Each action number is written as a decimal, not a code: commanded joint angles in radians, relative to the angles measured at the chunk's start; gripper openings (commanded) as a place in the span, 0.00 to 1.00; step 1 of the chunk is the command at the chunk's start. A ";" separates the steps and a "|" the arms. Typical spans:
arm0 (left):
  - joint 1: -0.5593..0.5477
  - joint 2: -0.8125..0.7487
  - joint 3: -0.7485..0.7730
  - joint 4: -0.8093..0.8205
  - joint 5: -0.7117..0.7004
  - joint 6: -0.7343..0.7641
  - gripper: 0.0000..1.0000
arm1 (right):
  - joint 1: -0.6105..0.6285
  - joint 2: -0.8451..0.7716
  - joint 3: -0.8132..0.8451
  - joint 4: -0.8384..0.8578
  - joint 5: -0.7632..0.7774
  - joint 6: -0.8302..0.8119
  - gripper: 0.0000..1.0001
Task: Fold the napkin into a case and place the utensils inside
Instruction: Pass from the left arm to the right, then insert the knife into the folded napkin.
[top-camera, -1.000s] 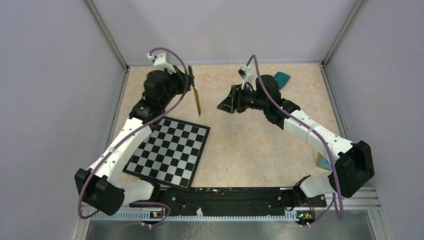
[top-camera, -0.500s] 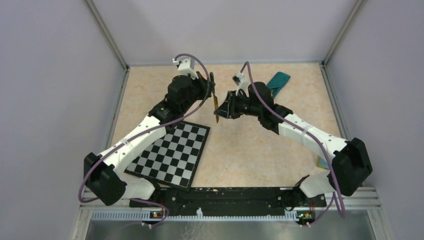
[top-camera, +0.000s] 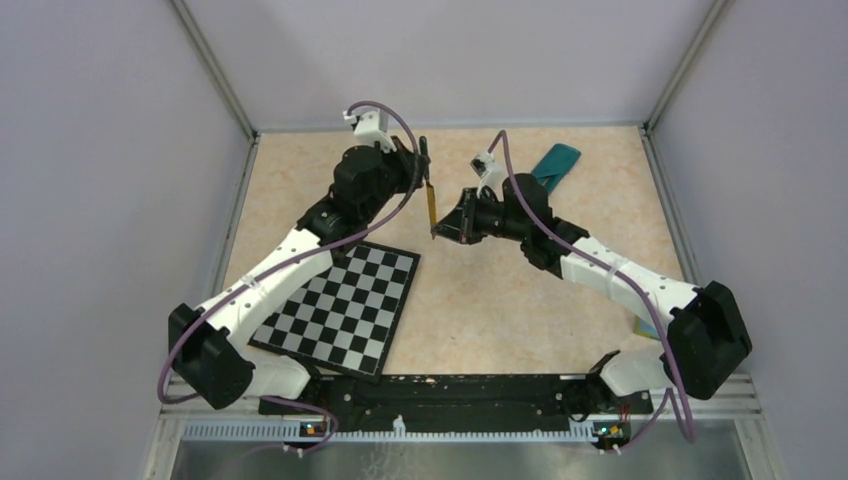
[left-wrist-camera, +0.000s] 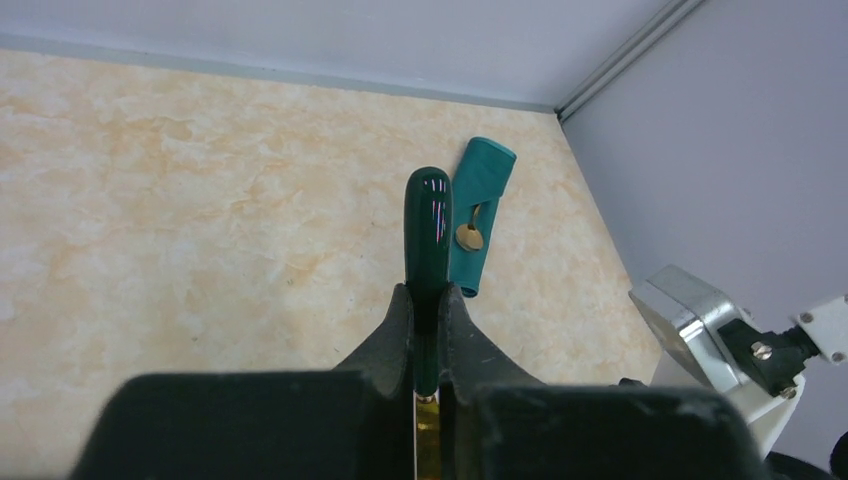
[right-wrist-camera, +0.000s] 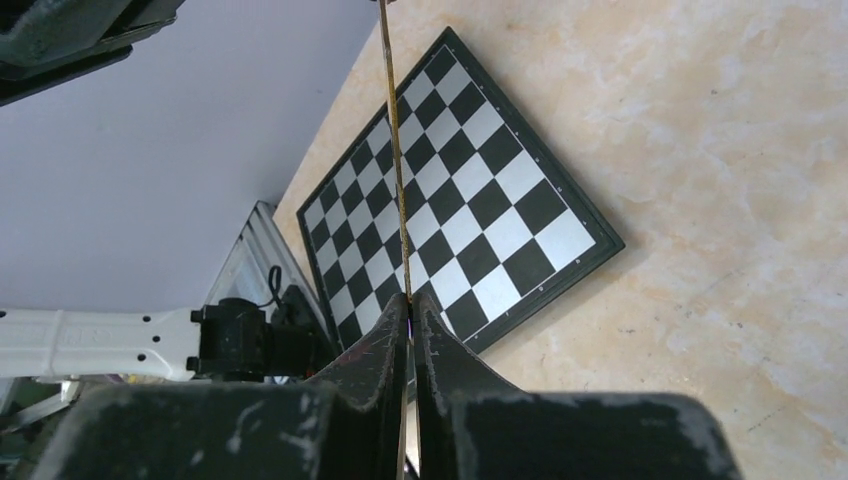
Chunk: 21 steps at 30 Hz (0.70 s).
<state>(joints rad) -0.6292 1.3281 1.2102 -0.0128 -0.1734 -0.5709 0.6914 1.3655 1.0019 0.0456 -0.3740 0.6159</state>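
Note:
A utensil with a dark green handle (left-wrist-camera: 428, 225) and a thin yellowish blade (top-camera: 432, 205) hangs in the air between both arms, over the back middle of the table. My left gripper (left-wrist-camera: 428, 300) is shut on the handle, which sticks out past the fingertips. My right gripper (right-wrist-camera: 410, 305) is shut on the blade's lower end (right-wrist-camera: 397, 150), seen edge-on in the right wrist view. The napkin lies folded as a narrow teal-green case (top-camera: 556, 163) at the back right. In the left wrist view a small tan round end (left-wrist-camera: 468, 237) shows on the case (left-wrist-camera: 480, 190).
A black-and-white checkerboard (top-camera: 340, 300) lies at the near left, below the held utensil; the right wrist view has it (right-wrist-camera: 480, 200) too. A small blue and yellow object (top-camera: 645, 322) peeks out beside the right arm. Metal frame posts and grey walls close the table in.
My left arm moved slightly right from just left of the middle, carrying the utensil to the middle. My right gripper met it and closed on the blade's lower end.

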 joint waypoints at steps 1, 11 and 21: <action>-0.005 0.029 0.070 0.048 0.038 0.047 0.23 | -0.063 -0.054 -0.058 0.157 -0.061 0.106 0.00; 0.059 0.250 0.018 0.219 0.485 -0.007 0.59 | -0.555 -0.046 -0.325 0.428 -0.509 0.452 0.00; 0.046 0.928 0.392 0.503 0.887 -0.222 0.15 | -0.779 0.104 -0.330 0.309 -0.546 0.358 0.00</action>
<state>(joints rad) -0.5732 2.0777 1.4288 0.3576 0.5404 -0.7067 -0.0540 1.4197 0.6483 0.3717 -0.8803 1.0225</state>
